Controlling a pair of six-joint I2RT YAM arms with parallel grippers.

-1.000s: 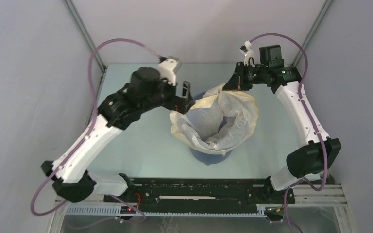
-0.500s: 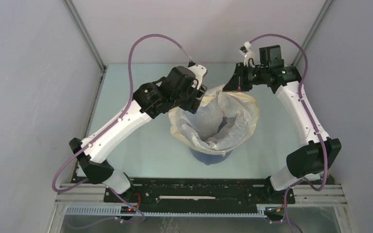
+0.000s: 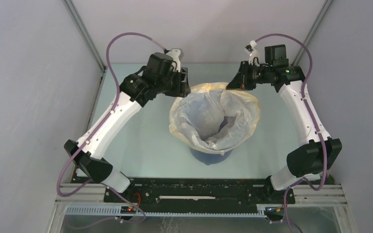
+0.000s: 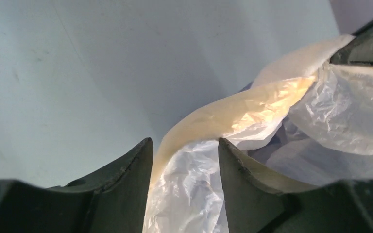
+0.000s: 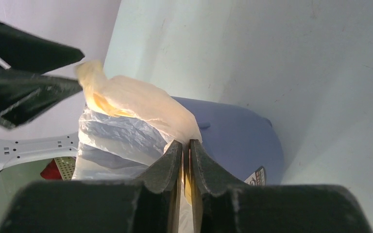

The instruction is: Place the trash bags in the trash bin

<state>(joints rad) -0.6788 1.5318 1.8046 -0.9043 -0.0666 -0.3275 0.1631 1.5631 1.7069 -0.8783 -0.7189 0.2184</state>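
The cream trash bag (image 3: 213, 116) stands open over the blue trash bin (image 3: 209, 158), whose base shows below it. My left gripper (image 3: 185, 91) is at the bag's back-left rim. In the left wrist view its jaws (image 4: 184, 145) are open, with the yellowish rim and film (image 4: 233, 111) lying between them. My right gripper (image 3: 231, 86) is at the back-right rim. In the right wrist view it (image 5: 185, 143) is shut on the bag's rim (image 5: 131, 97), just above the bin's wall (image 5: 233, 136).
The pale table (image 3: 136, 136) lies around the bin, enclosed by grey walls. The arms' mounting rail (image 3: 199, 191) runs along the near edge. Purple cables loop above both wrists.
My left arm has come down a little at the bag's back-left rim, with the jaws now around the rim. The bag's back edge is about as wide as before. The right gripper has barely moved.
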